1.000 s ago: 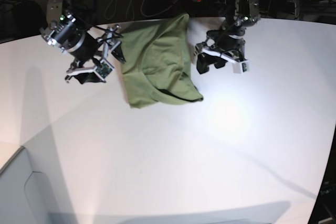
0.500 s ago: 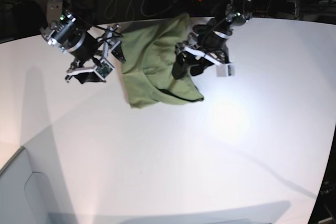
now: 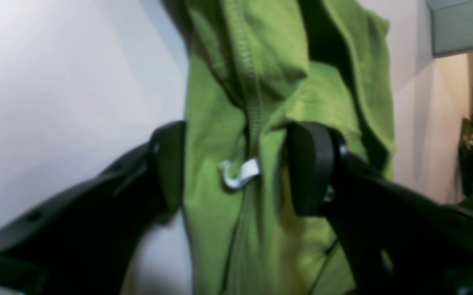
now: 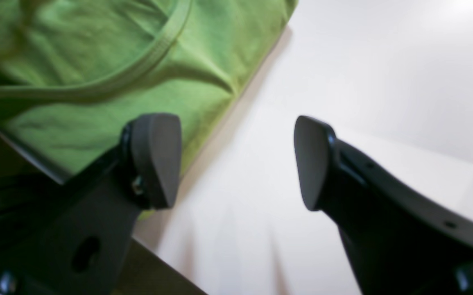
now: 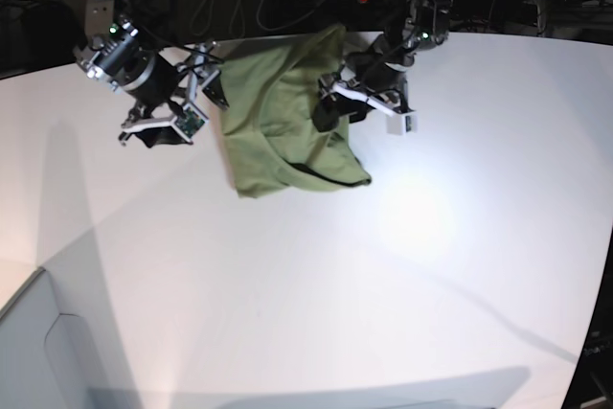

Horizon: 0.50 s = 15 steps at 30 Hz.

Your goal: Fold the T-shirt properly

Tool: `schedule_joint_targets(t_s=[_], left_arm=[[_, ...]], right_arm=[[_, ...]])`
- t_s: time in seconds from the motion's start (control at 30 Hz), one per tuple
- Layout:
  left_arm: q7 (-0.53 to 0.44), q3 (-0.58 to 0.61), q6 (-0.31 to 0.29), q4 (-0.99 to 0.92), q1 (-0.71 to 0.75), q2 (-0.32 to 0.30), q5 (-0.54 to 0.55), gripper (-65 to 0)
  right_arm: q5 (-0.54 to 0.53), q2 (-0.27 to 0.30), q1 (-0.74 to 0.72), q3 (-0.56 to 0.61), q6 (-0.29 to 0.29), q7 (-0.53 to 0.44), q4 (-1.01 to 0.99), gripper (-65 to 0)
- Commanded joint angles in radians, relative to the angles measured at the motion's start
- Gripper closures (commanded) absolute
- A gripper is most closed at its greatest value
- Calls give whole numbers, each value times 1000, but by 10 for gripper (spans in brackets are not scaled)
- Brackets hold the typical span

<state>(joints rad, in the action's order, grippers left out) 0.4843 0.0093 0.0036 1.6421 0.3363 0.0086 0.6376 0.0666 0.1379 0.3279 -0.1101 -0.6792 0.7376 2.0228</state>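
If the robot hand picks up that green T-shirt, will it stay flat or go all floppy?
Probably floppy: the soft olive-green cotton T-shirt already lies in loose folds and wrinkles on the white table. It likely weighs little, being thin cloth. The open left hand straddles a seam, so a pinch there would probably lift just a bunch.

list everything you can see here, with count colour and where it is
T-shirt: one, olive green, bunched on the far middle of the table, between the two arms
tag: one, white, on a seam of the shirt, between the left fingers
table: one, white, fills most of the base view
cables: several, dark, behind the table's far edge
left gripper: one, black, open, straddling a shirt fold
right gripper: one, black, open, over the shirt's edge and bare table
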Motion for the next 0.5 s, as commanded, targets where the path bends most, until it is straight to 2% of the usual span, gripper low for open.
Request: schedule_joint_targets(t_s=[0.0, 0.07, 0.13, 0.27, 0.37, 0.47], left_arm=[[3, 1, 2, -3, 1, 3, 4, -371], [3, 1, -1, -16, 1, 1, 4, -370], [6, 2, -3, -24, 1, 1, 4, -337], [9, 2, -3, -26, 1, 0, 4, -154], [12, 14, -3, -32, -22, -26, 3, 0], [11, 59, 0, -69, -58, -86, 4, 0]], right_arm=[[-17, 4, -3, 0, -19, -22, 17, -415], [-17, 4, -3, -1, -19, -22, 17, -415], [-17, 4, -3, -3, -19, -22, 17, -415], [-17, 4, -5, -3, -19, -23, 20, -415], [-17, 4, -5, -4, -19, -23, 23, -415], [-17, 4, -6, -13, -19, -25, 25, -415]])
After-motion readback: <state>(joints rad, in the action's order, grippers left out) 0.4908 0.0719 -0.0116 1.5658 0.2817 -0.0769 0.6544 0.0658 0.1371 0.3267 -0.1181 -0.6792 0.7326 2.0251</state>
